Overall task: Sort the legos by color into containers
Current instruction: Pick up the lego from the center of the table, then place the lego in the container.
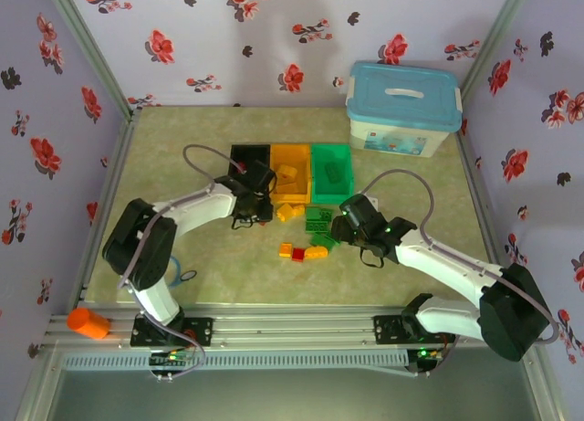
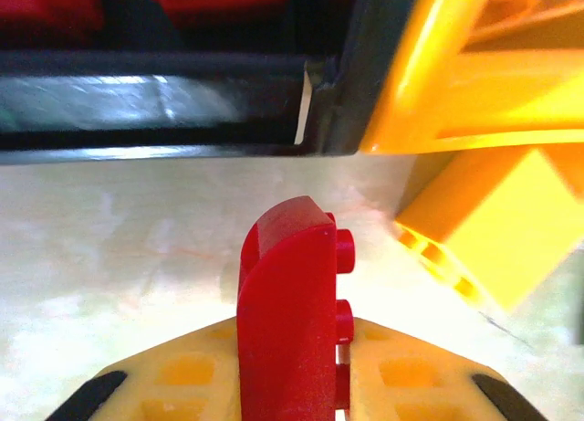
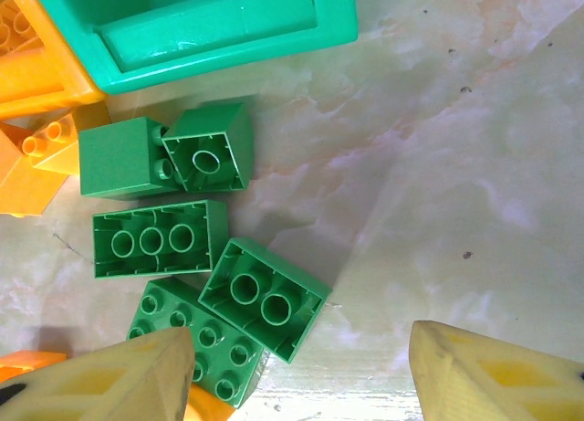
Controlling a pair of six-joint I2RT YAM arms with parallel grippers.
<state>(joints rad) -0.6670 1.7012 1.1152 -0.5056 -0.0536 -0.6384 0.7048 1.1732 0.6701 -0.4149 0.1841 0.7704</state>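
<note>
Pinching a red brick [image 2: 287, 302] by its narrow edge at lower centre, short of the black bin [image 2: 137, 101] at upper left, the left end effector [image 2: 292, 380] risks it twisting loose when lifted, while the right end effector [image 3: 301, 375] hangs open over green bricks [image 3: 160, 238].

Soft, even light filled the top view, and shadows were faint. In the left wrist view, white glare streaked the wall of the black bin [image 2: 155, 101], the yellow-orange bin [image 2: 474, 74] was blurred, and the red brick [image 2: 287, 321] stayed fairly crisp. The right wrist view was bright, its green bricks [image 3: 160, 238] sharp.
</note>
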